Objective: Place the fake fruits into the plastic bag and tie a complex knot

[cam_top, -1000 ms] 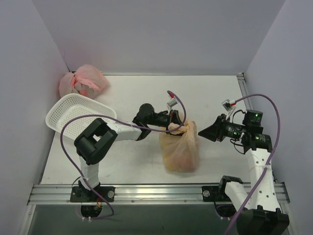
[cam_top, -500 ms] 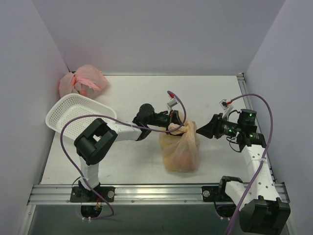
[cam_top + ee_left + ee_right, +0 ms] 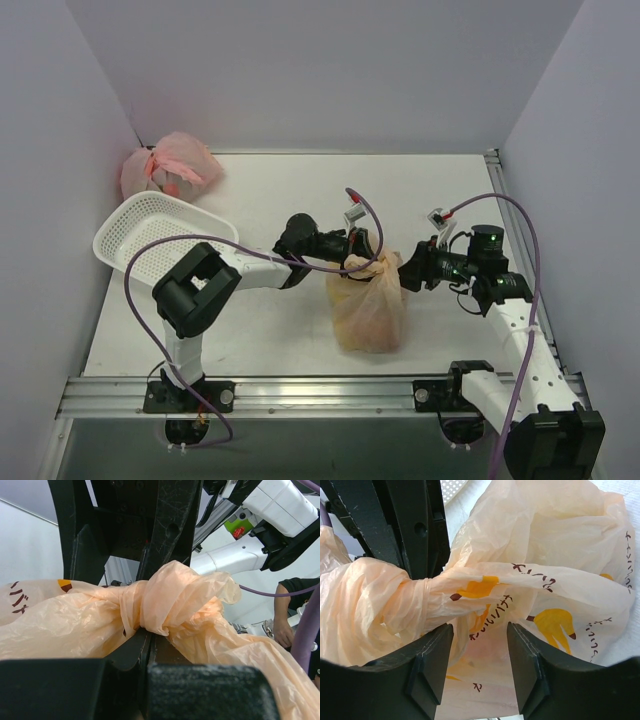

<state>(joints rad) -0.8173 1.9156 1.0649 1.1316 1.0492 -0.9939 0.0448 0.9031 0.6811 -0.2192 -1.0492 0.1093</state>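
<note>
Farthest to the left of the thin pale-orange plastic bag printed with yellow bananas [image 3: 368,305], and well apart from it, a plain pink tied bag [image 3: 170,165] lies in the back corner of the white table [image 3: 260,190]. A white mesh basket [image 3: 160,235] sits just in front of the pink one, also well to the left of the banana bag. The left arm [image 3: 195,290] reaches from its base past the basket toward the banana bag's top. There the left gripper [image 3: 362,258] has its jaws closed right down on the bag's gathered neck. In the left wrist view its fingers [image 3: 165,535] pinch the twisted film just beside a bulky knot [image 3: 160,605]. The banana bag itself stands upright near the middle of the table, its body bulging below the pinched neck; what fills it cannot be made out through the film. At the bag's upper right corner is the right gripper [image 3: 405,275], its jaws partly apart and clamped on nothing. In the right wrist view its fingers [image 3: 430,665] stand either side of the printed film just below the twisted neck [image 3: 420,600], and whether they touch it I cannot tell. The right arm [image 3: 515,320] runs away to the right of the bag, a purple cable [image 3: 525,240] looping over it.
</note>
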